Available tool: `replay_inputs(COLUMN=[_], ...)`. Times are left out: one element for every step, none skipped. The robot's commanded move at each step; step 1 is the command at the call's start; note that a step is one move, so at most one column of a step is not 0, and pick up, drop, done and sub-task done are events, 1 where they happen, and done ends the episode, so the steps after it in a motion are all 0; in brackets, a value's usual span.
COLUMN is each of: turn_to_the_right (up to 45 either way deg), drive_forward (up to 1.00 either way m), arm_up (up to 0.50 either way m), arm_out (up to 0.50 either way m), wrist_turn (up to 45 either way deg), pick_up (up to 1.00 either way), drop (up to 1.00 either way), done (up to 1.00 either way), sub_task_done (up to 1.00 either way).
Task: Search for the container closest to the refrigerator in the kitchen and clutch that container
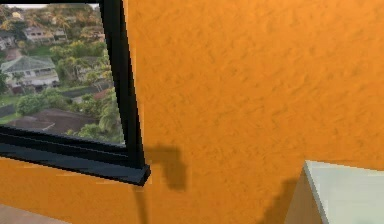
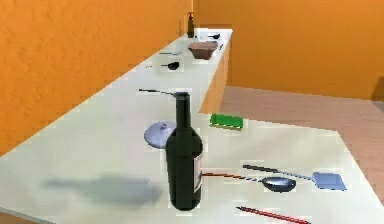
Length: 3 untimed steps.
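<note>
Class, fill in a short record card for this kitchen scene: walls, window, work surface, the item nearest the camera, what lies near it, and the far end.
Walls: orange wall
Window: black-framed window, houses and trees outside
Surface: long pale countertop
Nearest item: dark bottle, upright
Near it: grey round dish or lid, green rectangular block, spatula
Far end: brown bowl, second dark bottle

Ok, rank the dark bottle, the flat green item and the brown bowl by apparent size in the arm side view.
1. dark bottle: largest, though nearest the camera.
2-3. flat green item and brown bowl: look alike; the bowl stands farther off, so unranked.
</note>
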Motion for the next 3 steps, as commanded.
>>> replay_inputs(turn_to_the_right=[0.0,0.0,0.0], drive_forward=[0.0,0.0,0.0], arm_up=[0.5,0.38,0.0], arm_out=[0.0,0.0,0.26], wrist_turn=[0.0,0.0,0.0], pick_up=[0.0,0.0,0.0], drop=[0.0,0.0,0.0], done=[0.0,0.0,0.0], sub_task_done=[0.0,0.0,0.0])
